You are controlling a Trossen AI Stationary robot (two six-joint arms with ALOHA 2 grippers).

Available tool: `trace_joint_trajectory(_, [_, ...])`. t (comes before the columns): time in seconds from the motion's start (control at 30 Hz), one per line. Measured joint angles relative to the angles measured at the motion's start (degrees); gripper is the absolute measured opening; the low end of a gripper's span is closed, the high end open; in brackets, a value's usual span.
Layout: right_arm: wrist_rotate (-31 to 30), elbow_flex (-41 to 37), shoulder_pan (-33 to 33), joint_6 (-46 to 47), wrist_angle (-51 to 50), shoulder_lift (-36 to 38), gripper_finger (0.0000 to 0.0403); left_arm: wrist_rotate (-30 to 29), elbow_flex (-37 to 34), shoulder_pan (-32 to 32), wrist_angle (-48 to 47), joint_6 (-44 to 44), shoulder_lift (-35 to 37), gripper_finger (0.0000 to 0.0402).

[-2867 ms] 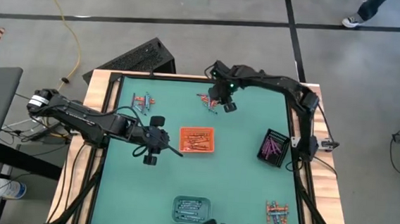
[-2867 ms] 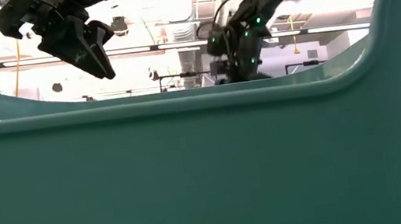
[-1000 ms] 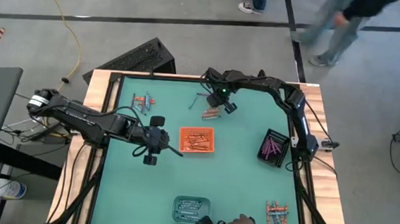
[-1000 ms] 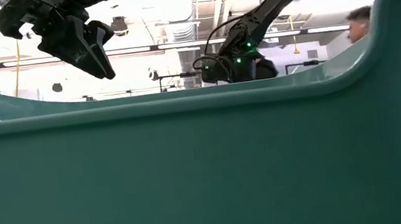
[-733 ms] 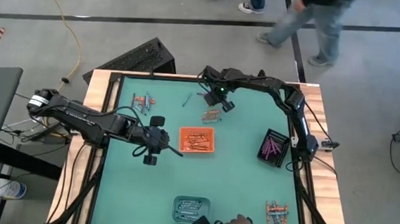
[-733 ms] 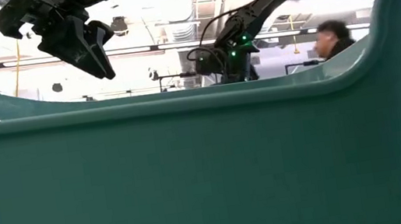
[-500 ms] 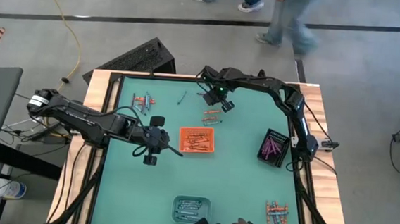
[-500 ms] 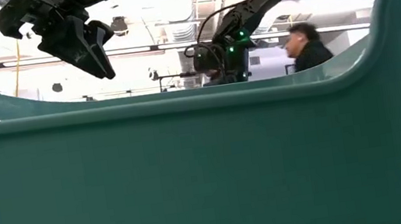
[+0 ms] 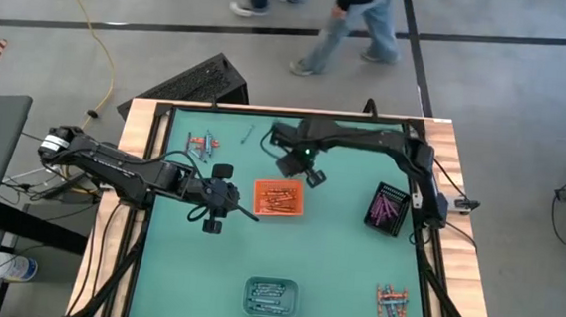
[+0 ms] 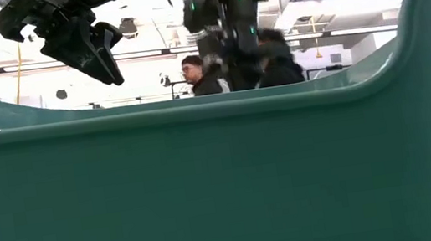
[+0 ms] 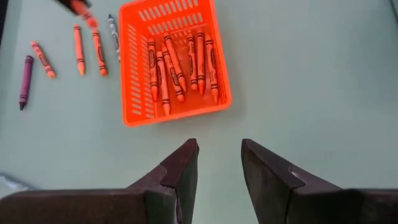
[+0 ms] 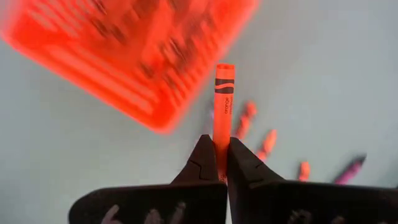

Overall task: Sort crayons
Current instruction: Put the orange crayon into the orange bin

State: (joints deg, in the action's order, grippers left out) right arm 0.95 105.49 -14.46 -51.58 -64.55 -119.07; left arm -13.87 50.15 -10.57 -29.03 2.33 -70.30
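An orange tray [image 9: 278,198] at the table's middle holds several orange crayons [image 11: 177,59]. My right gripper [image 9: 302,170] hovers just beyond the tray's far edge, shut on one orange crayon [image 12: 222,99]. Below it, loose orange crayons [image 12: 267,143] and a purple one [image 12: 351,167] lie flat on the mat. My left gripper [image 9: 244,211] hangs open to the tray's left, its fingers [image 11: 180,168] holding nothing. More loose crayons [image 11: 78,50] lie left of the tray in the left wrist view. My right gripper pinches the orange crayon between its two fingertips [image 12: 202,163], at the crayon's one end [image 12: 221,140]. The fingers point steeply down and the crayon runs on past them along their line. It is lifted clear of the mat, its free end [image 12: 224,67] lowest.
A black tray [image 9: 387,208] with purple crayons stands at the right, a teal tray [image 9: 271,296] at the near edge. Small crayon heaps lie at the far left [image 9: 202,145] and near right [image 9: 390,301]. One stray crayon [image 9: 248,133] lies at the far edge. People walk behind the table.
My right gripper has risen from the loose crayons at the far side and gone toward the orange tray, carrying the orange crayon, and is now shut. A stray grey crayon has slid toward the far left. A hand at the near edge has gone from view.
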Motion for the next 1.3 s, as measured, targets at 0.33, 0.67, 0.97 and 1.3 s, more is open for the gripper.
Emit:
trace_joint_trajectory(0.33, [6.9,-0.1,12.1,14.3,5.7,2.7,0.0004,-1.6,0.0,0.1,0.3,8.6,0.0,0.0114])
trace_joint_trajectory(0.67, [0.8,-7.8,14.6,22.1,16.2,2.6,0.0004,-1.5,0.0,0.1,0.3,7.8,0.0,0.0114])
trace_joint_trajectory(0.97, [-0.3,-10.4,11.2,26.4,19.4,2.6,0.0018,-1.5,0.0,0.1,2.2,7.6,0.0,0.0114])
trace_joint_trajectory(1.3, [6.7,-11.1,9.0,29.0,19.7,2.6,0.0031,-1.5,0.0,0.2,2.9,7.7,0.0,0.0114])
